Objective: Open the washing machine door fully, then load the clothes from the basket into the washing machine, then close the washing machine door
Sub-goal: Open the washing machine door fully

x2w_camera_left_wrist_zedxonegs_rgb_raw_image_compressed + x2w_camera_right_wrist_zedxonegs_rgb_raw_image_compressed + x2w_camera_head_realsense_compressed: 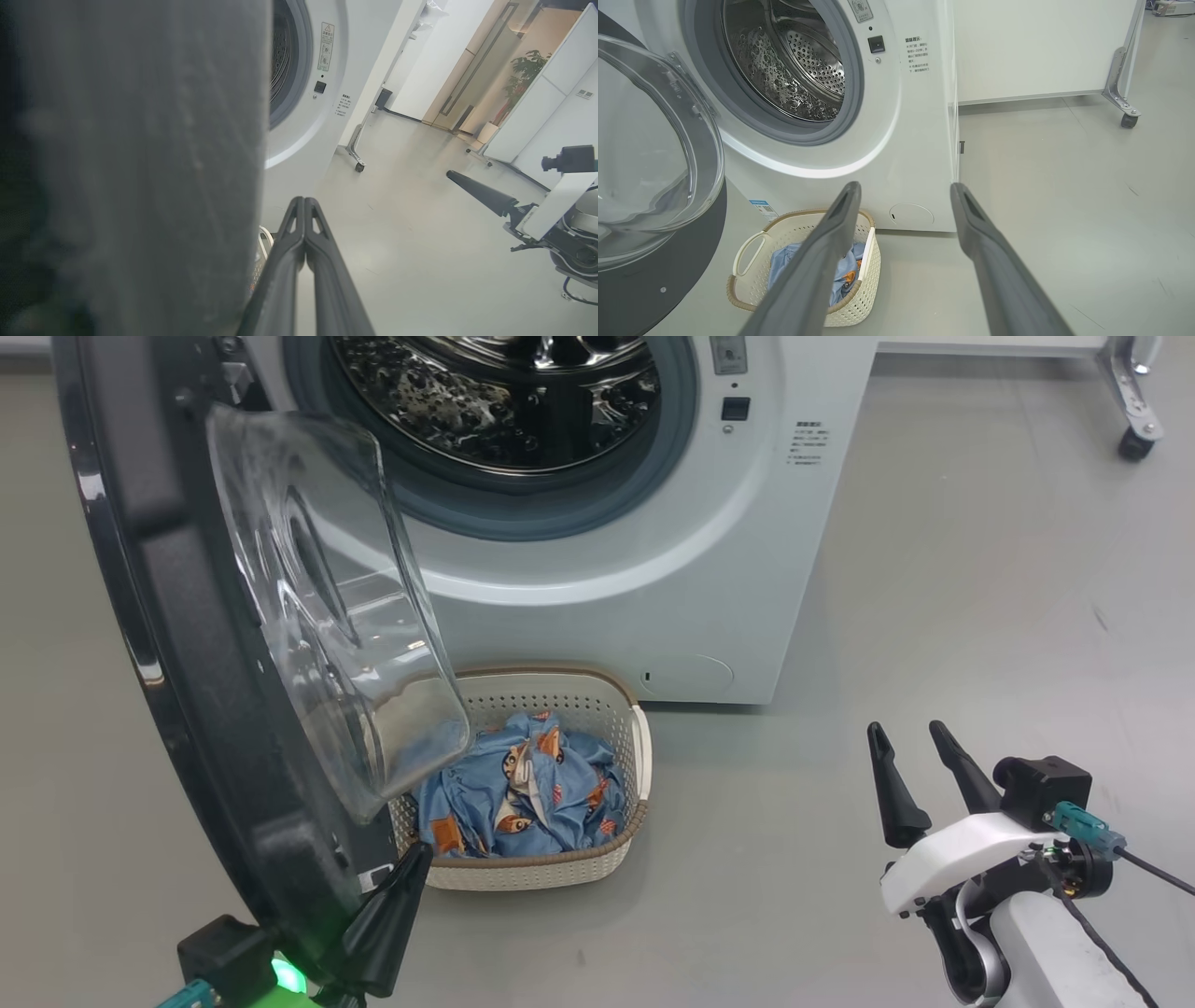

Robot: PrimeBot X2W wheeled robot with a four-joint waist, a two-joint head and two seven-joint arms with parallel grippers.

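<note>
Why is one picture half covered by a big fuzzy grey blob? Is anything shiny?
Left wrist view: the blob is the washing machine door, too close to the camera to be in focus. Head view: its glass bowl gleams with pale reflections. Right wrist view: sharp, with bright glints on the steel drum.

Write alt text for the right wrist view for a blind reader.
A white washing machine stands with its round door swung open at left. A cream basket of blue clothes sits on the floor before it, partly behind a finger of the open right gripper.
</note>
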